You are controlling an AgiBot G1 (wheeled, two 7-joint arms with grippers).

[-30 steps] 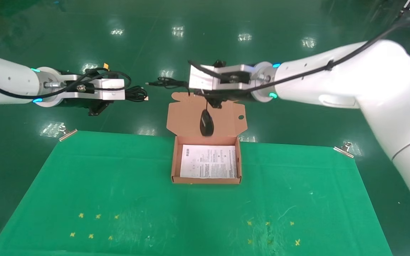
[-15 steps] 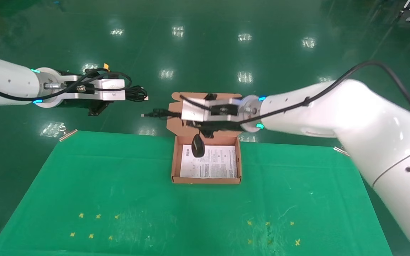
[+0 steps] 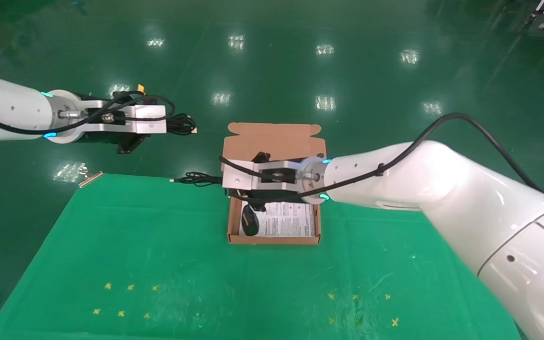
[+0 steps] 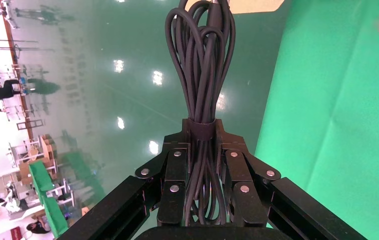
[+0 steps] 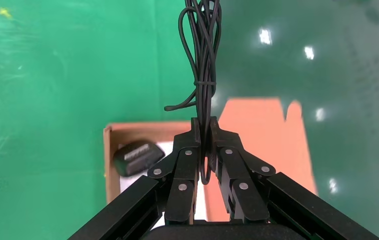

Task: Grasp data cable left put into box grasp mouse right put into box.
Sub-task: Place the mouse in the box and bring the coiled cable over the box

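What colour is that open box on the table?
Orange-brown cardboard; the box holds a white printed sheet. Clearest in the head view.

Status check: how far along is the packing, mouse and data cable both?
Nothing is released yet. The mouse hangs low in the box, but the right pincer is shut on its cord, which trails outside. The left pincer holds the data cable far left of the box. Left: both releases.
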